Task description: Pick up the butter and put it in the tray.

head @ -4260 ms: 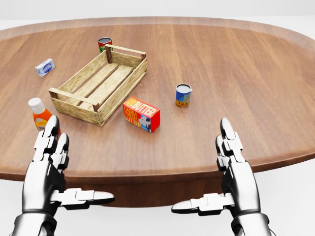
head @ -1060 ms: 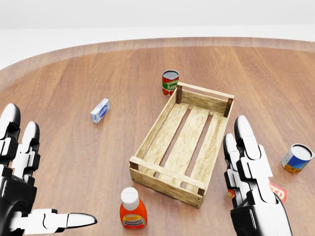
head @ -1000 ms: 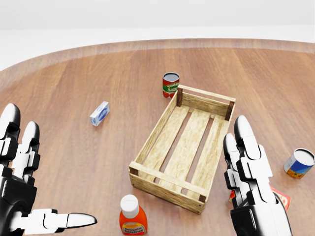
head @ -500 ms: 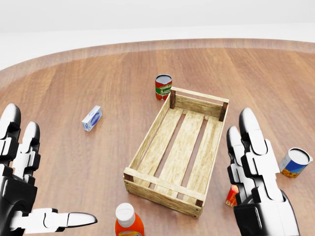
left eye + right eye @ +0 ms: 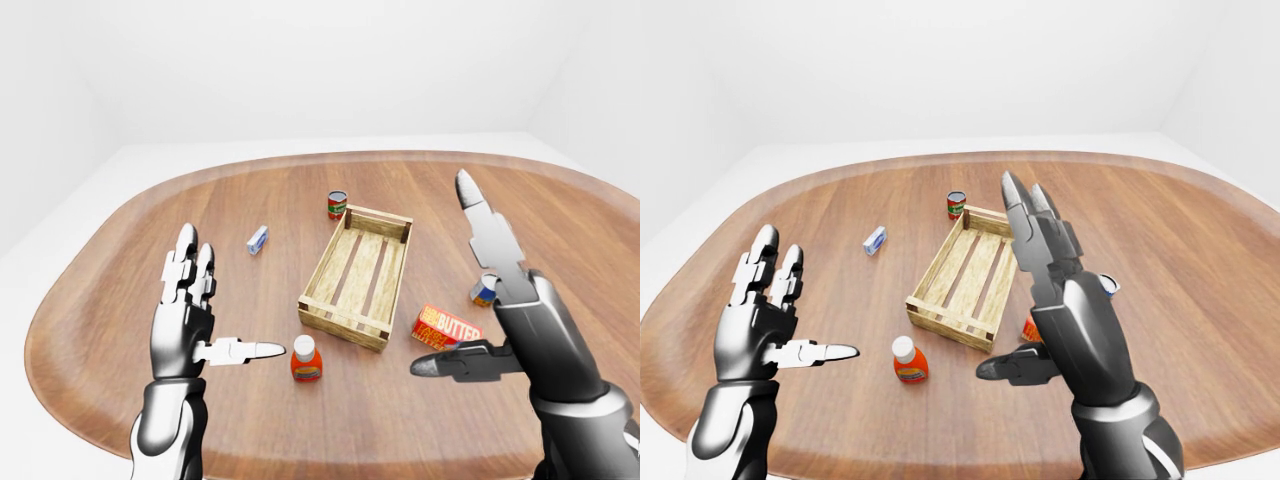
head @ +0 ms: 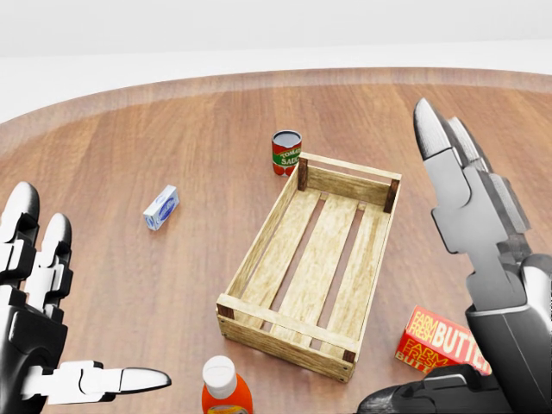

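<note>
Both robot hands spread open; right robot hand point(image 6: 470, 259) now higher, butter point(image 6: 440, 341) uncovered.

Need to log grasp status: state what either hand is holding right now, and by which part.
Nothing is held. The left hand and right hand are both open in the air, and the butter lies untouched on the table beside the tray.

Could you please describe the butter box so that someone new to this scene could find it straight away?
In the left-eye view, find the slatted wooden tray near the middle of the oval table. The butter lies just off the tray's lower right corner, by the right hand. It is the only red and orange carton, with BUTTER in white letters, unlike the round cans and the bottle.
</note>
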You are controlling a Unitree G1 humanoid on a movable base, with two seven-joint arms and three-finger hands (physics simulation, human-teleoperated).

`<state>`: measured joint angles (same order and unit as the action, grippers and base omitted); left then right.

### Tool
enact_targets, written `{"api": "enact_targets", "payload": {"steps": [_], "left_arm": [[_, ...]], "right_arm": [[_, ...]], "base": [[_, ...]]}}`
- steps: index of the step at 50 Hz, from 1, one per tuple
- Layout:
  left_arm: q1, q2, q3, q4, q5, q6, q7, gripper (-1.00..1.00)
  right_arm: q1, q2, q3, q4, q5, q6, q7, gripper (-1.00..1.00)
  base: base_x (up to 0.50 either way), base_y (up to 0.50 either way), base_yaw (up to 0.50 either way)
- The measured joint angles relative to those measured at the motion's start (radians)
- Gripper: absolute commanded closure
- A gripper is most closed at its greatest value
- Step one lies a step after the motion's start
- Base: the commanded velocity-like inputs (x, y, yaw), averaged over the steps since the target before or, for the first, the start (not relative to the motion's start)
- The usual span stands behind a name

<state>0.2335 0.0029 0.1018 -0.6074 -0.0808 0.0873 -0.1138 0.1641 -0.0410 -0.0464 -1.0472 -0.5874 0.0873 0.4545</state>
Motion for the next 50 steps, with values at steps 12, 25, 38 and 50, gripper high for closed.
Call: {"api": "enact_targets", "payload": {"steps": [12, 25, 38, 50], "left_arm": [[-0.003, 0.001, 0.0, 0.007, 0.001, 0.0, 0.004, -1.0], [-0.005, 0.001, 0.002, 0.005, -0.001, 0.0, 0.003, -1.0], [-0.006, 0.001, 0.002, 0.008, -0.001, 0.0, 0.004, -1.0], [-0.009, 0.002, 0.006, 0.009, -0.004, 0.0, 0.003, -1.0]], "right_arm": [[-0.066, -0.078, -0.142, 0.054, -0.127, 0.0, 0.088, -1.0], [-0.08, -0.143, -0.238, 0.275, -0.192, 0.0, 0.096, -1.0], [-0.096, -0.205, -0.288, 0.498, -0.179, 0.0, 0.085, -1.0], [-0.133, -0.255, -0.293, 0.718, -0.13, 0.0, 0.029, -1.0]], "base": [[0.0, 0.0, 0.0], [0.0, 0.0, 0.0], [0.0, 0.0, 0.0], [0.0, 0.0, 0.0]]}}
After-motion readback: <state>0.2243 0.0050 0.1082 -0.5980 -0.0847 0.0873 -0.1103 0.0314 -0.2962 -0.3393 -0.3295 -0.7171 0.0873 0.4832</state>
